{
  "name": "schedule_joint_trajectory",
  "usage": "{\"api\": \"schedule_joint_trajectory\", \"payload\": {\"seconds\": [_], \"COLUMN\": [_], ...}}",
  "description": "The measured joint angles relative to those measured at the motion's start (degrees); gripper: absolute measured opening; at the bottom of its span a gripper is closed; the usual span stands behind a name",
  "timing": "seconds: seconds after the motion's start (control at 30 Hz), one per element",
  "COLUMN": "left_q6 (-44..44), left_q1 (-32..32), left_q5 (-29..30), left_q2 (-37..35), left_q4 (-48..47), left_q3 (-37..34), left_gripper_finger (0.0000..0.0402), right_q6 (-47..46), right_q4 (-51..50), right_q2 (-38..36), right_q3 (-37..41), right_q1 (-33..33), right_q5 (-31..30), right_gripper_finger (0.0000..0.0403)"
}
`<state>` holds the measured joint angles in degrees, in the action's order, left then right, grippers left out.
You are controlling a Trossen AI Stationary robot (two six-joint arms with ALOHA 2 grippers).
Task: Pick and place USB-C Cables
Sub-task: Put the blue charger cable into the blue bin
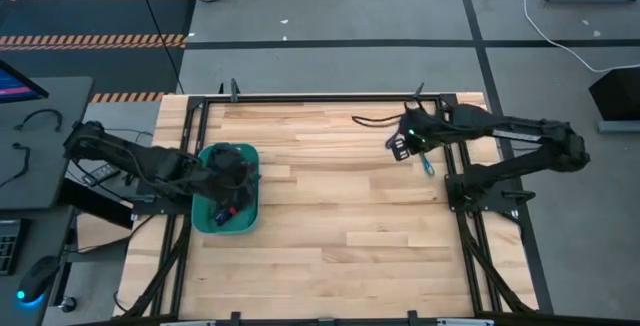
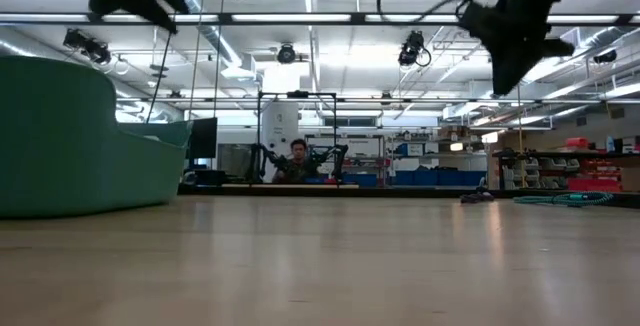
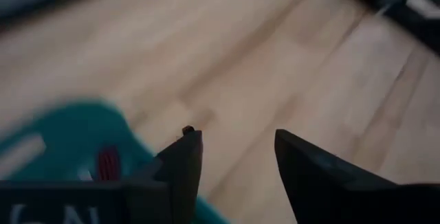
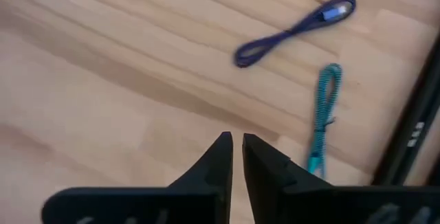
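The teal tray [image 1: 210, 221] sits near the table's left side, with cable bundles inside it; a red one [image 3: 106, 163] shows in the left wrist view. My left gripper [image 3: 237, 159] hovers open above the tray's rim and touches nothing. My right gripper [image 4: 237, 148] is shut and empty, raised over the far right of the table [image 1: 400, 146]. Beyond its fingertips a purple-blue cable [image 4: 295, 28] and a teal cable [image 4: 324, 114] lie flat on the wood, close to the right frame rail. The teal cable [image 1: 429, 166] also shows in the high view.
Black frame rails [image 1: 455, 181] border the table on its left, right and far sides. The tray wall [image 2: 60, 136] stands tall at the left of the low view. Bare wood [image 1: 340, 216] stretches between tray and cables. A person [image 2: 297, 158] sits far behind the table.
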<state>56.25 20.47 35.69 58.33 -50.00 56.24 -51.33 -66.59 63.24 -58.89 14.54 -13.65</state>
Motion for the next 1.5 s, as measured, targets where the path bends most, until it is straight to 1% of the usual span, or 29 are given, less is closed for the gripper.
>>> {"api": "schedule_joint_trajectory", "payload": {"seconds": [0.13,0.23,0.3,0.4,0.47,0.57,0.73,0.87,0.97,1.07,1.17,1.27,1.33,1.43,1.5], "left_q6": [-5.38,-8.08,-8.48,-6.77,-5.73,-4.86,-2.34,0.16,0.55,0.55,0.13,0.13,0.13,0.09,-0.04], "left_q1": [-0.07,-0.07,-0.07,-0.07,-0.07,-0.07,-0.41,-1.17,-2.23,-3.52,-4.92,-6.33,-7.08,-7.58,-7.56], "left_q5": [4.34,5.59,5.63,5.66,5.70,5.90,8.05,9.51,9.74,9.77,10.00,10.42,10.44,10.39,10.31], "left_q2": [0.00,0.02,0.02,0.56,1.01,1.42,1.90,1.84,1.84,1.84,1.84,1.84,1.84,1.84,1.84], "left_q4": [2.46,5.54,6.31,6.65,6.65,6.69,6.94,7.07,7.90,9.41,10.05,10.14,10.15,10.26,10.44], "left_q3": [2.94,3.11,3.11,3.11,3.09,3.09,3.05,3.05,3.05,3.05,3.05,3.05,3.05,3.05,3.05], "left_gripper_finger": [0.0177,0.0172,0.0172,0.0172,0.0172,0.0172,0.0172,0.0172,0.0172,0.0172,0.0172,0.0172,0.0172,0.0172,0.0172], "right_q6": [7.40,10.21,12.11,16.52,19.86,24.38,27.87,30.58,31.93,32.11,33.29,35.59,37.23,38.32,37.42], "right_q4": [0.44,0.53,0.53,0.58,1.93,4.34,8.59,11.89,13.12,14.52,16.45,17.22,17.20,16.64,14.82], "right_q2": [4.45,8.55,11.42,15.79,18.43,21.97,26.44,29.65,31.03,30.78,30.12,30.01,29.69,27.26,23.85], "right_q3": [1.03,2.48,3.55,5.07,5.80,6.57,8.07,9.83,10.88,11.89,13.01,13.59,13.79,13.83,13.47], "right_q1": [7.55,13.50,17.47,22.71,25.36,28.27,31.35,33.36,33.79,32.38,31.72,30.88,30.01,28.09,25.88], "right_q5": [2.60,2.89,2.84,2.84,2.86,3.75,4.42,6.03,5.73,4.08,6.98,8.11,7.73,8.83,16.09], "right_gripper_finger": [0.0037,0.0036,0.0036,0.0041,0.0053,0.0081,0.0132,0.0147,0.0140,0.0114,0.0072,0.0023,0.0017,0.0025,0.0024]}}
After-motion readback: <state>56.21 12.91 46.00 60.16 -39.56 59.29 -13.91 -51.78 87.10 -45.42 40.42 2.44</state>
